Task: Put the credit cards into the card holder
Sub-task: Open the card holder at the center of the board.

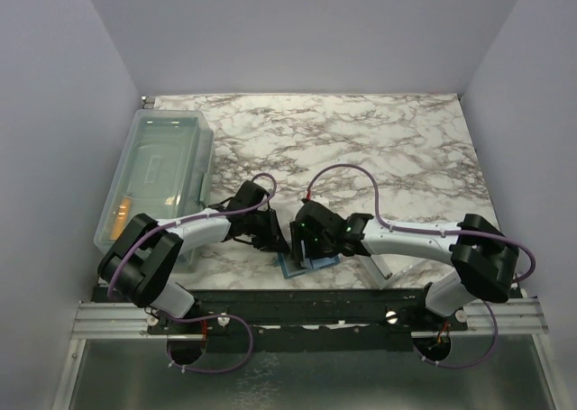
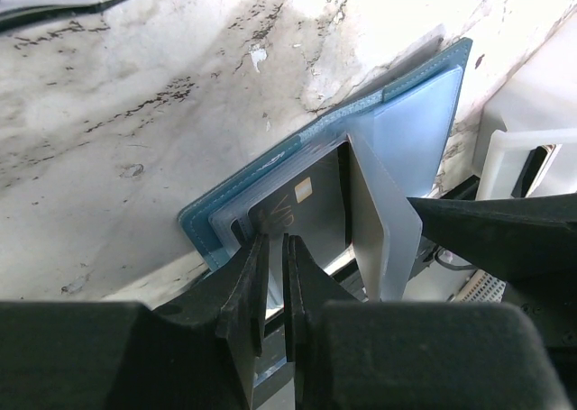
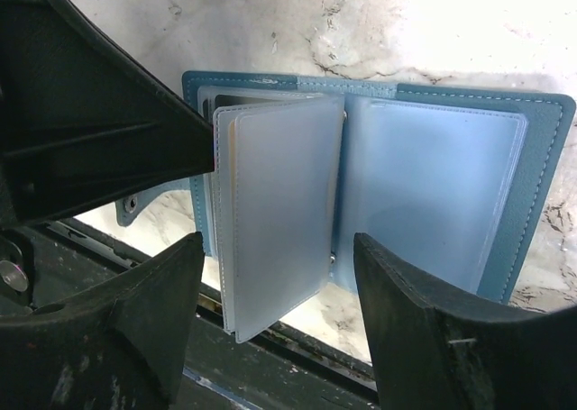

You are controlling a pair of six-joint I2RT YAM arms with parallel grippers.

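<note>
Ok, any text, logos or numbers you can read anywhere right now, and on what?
No text reads clearly in any view.
On the card in the card holder, left wrist view: a faint mark beside a pale square, too blurred to read.
On the clear bin: nothing legible at this size.

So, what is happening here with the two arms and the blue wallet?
Both arms are over the card holder, which lies open at the near edge of the marble table. The right gripper is open, with one finger on each side of the raised clear sleeves. The left gripper is nearly closed at the near edge of a dark card with a gold chip, lying among the sleeves. Whether it pinches that card cannot be told.
</note>
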